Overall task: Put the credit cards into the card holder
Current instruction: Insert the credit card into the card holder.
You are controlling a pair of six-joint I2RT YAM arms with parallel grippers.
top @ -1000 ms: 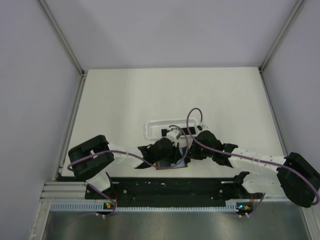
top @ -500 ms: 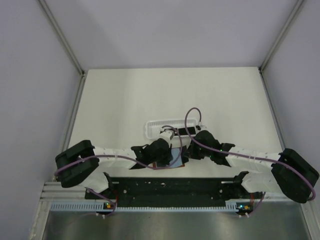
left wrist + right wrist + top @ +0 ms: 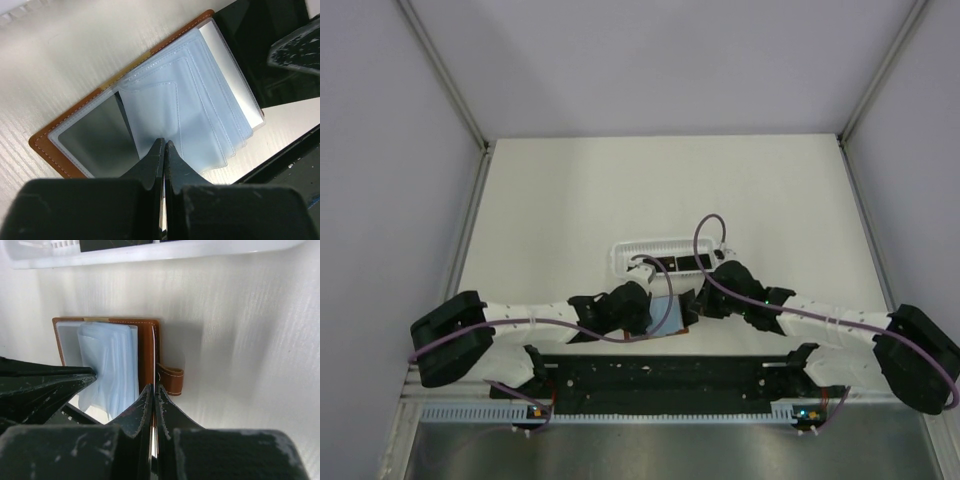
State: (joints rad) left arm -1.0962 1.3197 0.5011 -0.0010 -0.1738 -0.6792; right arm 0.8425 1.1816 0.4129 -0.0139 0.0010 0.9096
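Pinning the brown leather card holder open
Left gripper, closed and seemingly empty, is pressing its clear sleeves flat, while right gripper holds a thin black card.

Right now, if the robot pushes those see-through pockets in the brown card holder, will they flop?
Probably floppy: the clear pockets look thin and fan out loosely in curved layers. They likely weigh little and could be slippery, since they look glossy. The card holder itself seems stiffer, with its stitched leather cover lying flat on the table.
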